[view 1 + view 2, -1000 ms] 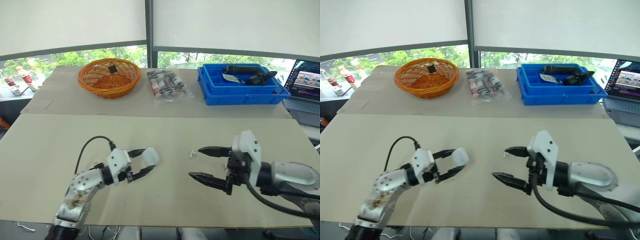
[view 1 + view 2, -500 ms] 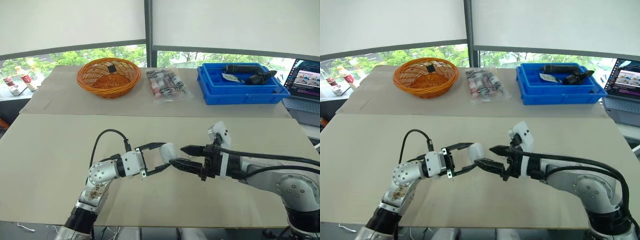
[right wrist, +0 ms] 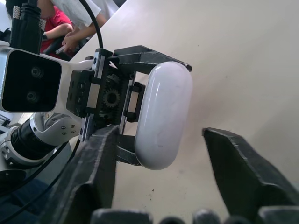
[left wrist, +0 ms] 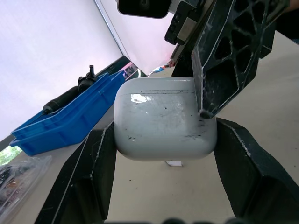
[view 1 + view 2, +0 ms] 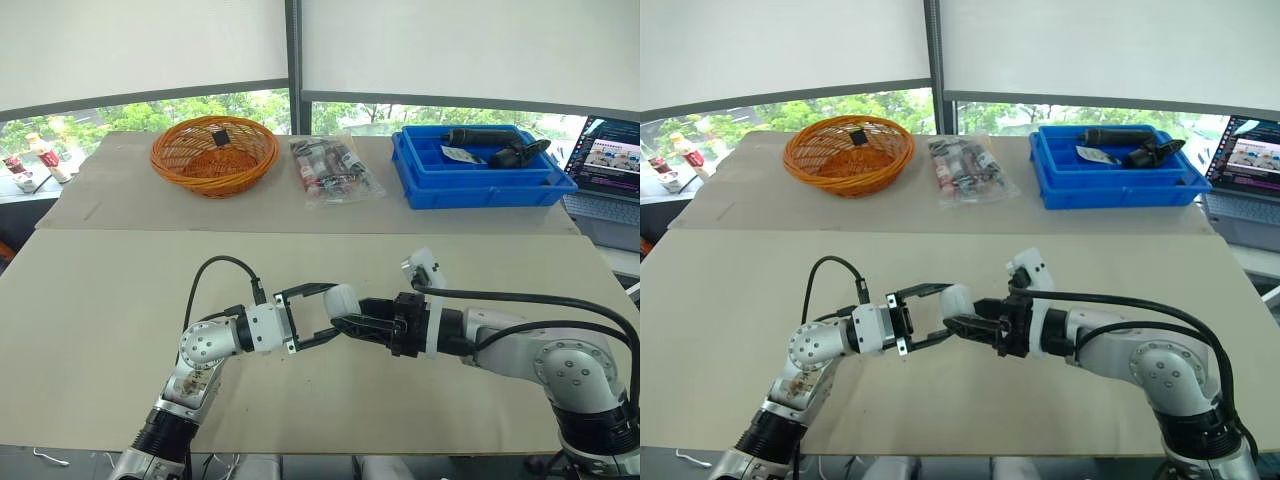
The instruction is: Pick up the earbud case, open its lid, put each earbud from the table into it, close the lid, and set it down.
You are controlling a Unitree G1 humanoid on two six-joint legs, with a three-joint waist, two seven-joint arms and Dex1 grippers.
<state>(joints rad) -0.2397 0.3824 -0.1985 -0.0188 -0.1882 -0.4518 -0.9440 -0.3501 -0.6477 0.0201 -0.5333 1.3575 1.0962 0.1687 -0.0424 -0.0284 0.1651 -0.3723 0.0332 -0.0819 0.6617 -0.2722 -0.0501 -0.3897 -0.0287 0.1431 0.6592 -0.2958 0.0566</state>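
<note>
While the left gripper (image 5: 328, 314) clamps it between both black fingers, the one white earbud case (image 5: 341, 298) hangs just above the near table (image 5: 100, 300), lid shut. Right gripper (image 5: 348, 325) has its fingers spread, one on each side of the case, and neither fingertip (image 4: 205, 109) touches the case yet. One small white bit (image 4: 174, 163) lies on the table below the case; I can't tell what it is. On the far table sit one orange wicker basket (image 5: 175, 165), one clear bag of small items (image 5: 330, 170) and one blue bin (image 5: 480, 190) holding black tools. One open laptop (image 5: 610, 165) stands at the right. Behind are white blinds and windows with green trees.
</note>
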